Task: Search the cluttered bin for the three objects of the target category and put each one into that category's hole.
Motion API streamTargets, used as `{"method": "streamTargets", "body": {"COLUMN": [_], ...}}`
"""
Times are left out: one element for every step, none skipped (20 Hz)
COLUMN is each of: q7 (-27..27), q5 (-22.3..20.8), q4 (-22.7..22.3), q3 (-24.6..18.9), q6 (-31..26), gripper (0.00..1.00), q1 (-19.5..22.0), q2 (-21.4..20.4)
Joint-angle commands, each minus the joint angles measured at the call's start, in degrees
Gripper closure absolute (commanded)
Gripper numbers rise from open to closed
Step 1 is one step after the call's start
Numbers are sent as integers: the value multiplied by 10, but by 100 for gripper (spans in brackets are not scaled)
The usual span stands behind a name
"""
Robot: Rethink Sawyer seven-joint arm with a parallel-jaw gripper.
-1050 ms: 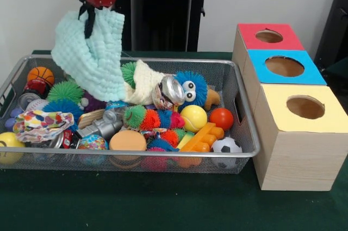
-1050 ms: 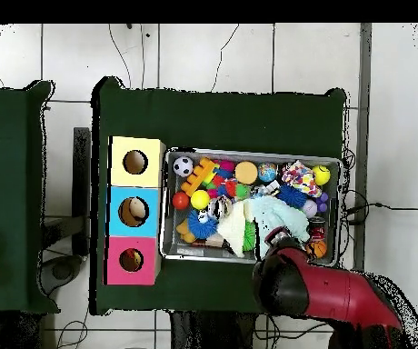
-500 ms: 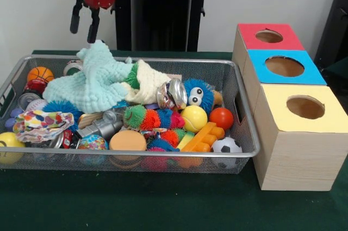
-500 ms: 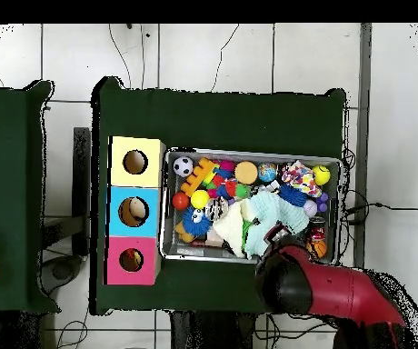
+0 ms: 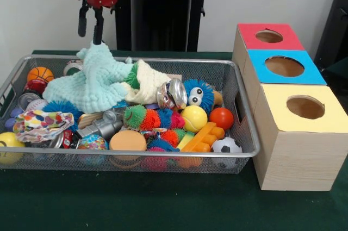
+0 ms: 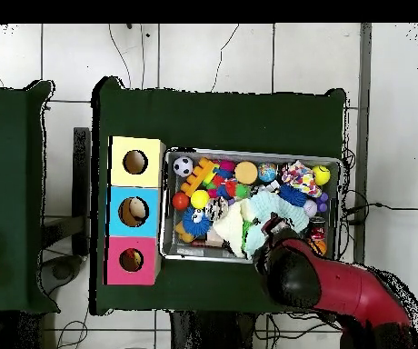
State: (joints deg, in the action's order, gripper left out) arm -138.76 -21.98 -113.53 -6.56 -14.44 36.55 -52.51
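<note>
My gripper (image 5: 91,38) hangs open and empty above the back left of the wire bin (image 5: 163,155). Its two black fingers stand apart just over the peak of a mint green knitted cloth (image 5: 87,81). That cloth lies heaped in the bin beside a cream cloth (image 5: 145,81). Around them lie a crushed can (image 5: 173,91), a blue fuzzy toy with eyes (image 5: 194,91), spiky balls (image 5: 142,117), a yellow ball (image 5: 193,117) and a red ball (image 5: 221,118). In the overhead view the red arm (image 6: 294,273) covers the gripper, with the mint cloth (image 6: 272,207) showing beside it.
Three boxes with round holes stand beside the bin: red top (image 5: 269,36), blue top (image 5: 284,66), yellow top (image 5: 305,107). A patterned cloth (image 5: 41,122), a basketball (image 5: 41,74), a soccer ball (image 5: 227,145) and an orange toy brick (image 5: 202,136) also fill the bin.
One second ago the gripper held the mint cloth up in the air. The cloth has dropped into the bin; the gripper is open and has barely moved.
</note>
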Motion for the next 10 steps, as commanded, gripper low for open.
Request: {"method": "streamTargets", "body": {"q7": [-16, -21, -25, -29, -35, -40, -44, -48, -56, -64], "q5": [51, 53, 57, 61, 68, 74, 77, 80, 84, 87], "q4": [-39, -37, -35, -33, -28, -23, -22, -21, -18, -16], "q3": [-74, -68, -62, -57, -55, -52, -57, -61, -58, -52], "q6": [-41, -41, -43, -45, -45, -45, -30, -12, 3, 17], "gripper": [0, 0, 0, 0, 0, 0, 0, 0, 0, 0], "q1": [-3, -12, -20, -29, -35, -41, -41, -42, -49, -57], "q2": [-10, -10, -9, -8, 2, 13, 29, 44, 57, 66]}}
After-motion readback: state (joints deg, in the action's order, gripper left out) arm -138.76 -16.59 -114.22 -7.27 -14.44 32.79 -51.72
